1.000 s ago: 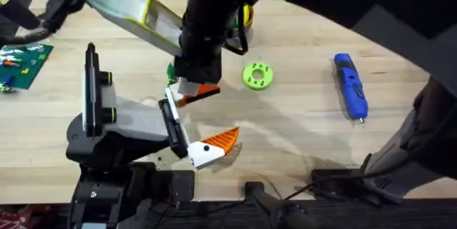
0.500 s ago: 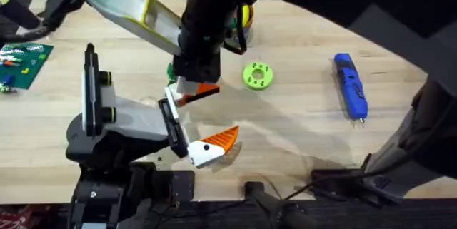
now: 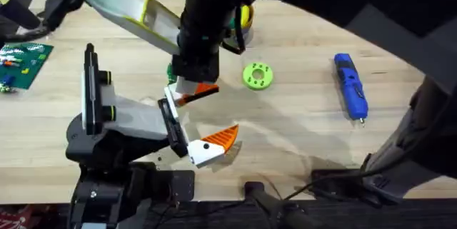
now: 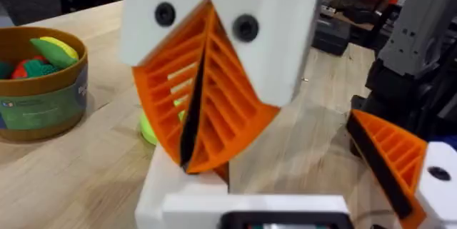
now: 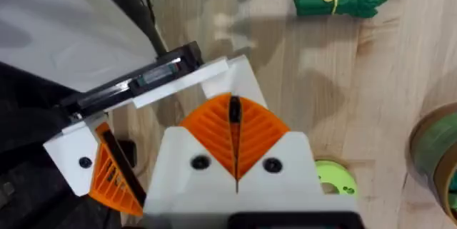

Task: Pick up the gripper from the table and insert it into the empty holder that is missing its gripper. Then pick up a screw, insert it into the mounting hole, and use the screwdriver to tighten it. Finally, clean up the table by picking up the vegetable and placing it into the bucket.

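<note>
Both of your grippers matter here: the right gripper [image 5: 234, 125] presses its orange ribbed pads together, apparently holding nothing, while the left gripper [image 3: 214, 143] stays unclear on the light wooden table [image 3: 300, 115].

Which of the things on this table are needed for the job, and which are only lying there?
For the job:
screwdriver
bucket
green vegetable

Apparently just lying about:
lime-green disc
green circuit board
</note>
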Available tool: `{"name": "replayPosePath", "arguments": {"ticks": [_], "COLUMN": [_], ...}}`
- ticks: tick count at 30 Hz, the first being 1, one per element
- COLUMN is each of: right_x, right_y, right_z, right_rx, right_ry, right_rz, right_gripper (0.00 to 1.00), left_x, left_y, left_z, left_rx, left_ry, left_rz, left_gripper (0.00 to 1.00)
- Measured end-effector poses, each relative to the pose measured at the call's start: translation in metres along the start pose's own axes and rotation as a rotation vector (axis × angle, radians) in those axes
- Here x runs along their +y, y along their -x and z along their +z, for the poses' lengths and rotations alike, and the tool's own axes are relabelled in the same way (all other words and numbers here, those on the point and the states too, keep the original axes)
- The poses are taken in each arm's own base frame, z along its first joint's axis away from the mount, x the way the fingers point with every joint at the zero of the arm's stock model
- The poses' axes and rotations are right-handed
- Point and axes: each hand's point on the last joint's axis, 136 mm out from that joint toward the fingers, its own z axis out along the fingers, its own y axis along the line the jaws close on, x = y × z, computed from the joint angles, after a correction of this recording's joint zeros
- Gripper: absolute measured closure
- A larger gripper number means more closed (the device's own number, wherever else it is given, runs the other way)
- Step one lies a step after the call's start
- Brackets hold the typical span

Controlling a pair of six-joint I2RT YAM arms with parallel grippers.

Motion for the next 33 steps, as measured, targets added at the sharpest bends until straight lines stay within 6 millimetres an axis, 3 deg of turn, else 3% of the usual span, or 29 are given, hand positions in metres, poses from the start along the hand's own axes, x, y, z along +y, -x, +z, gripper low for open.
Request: {"name": "replayPosePath", "arguments": {"ticks": [33], "right_x": [0.0016], "right_y": [0.0025], "right_z": [0.0043], "right_rx": [0.002], "right_ry": [0.013], "right_rz": [-0.007], "right_gripper": [0.993], "left_x": [-0.0021], "left_y": [-0.0004], "left_z": [0.0000], "left_rx": [0.002], "left_ry": [-0.012], "left_rz": [-0.017], "left_gripper": [0.014]}}
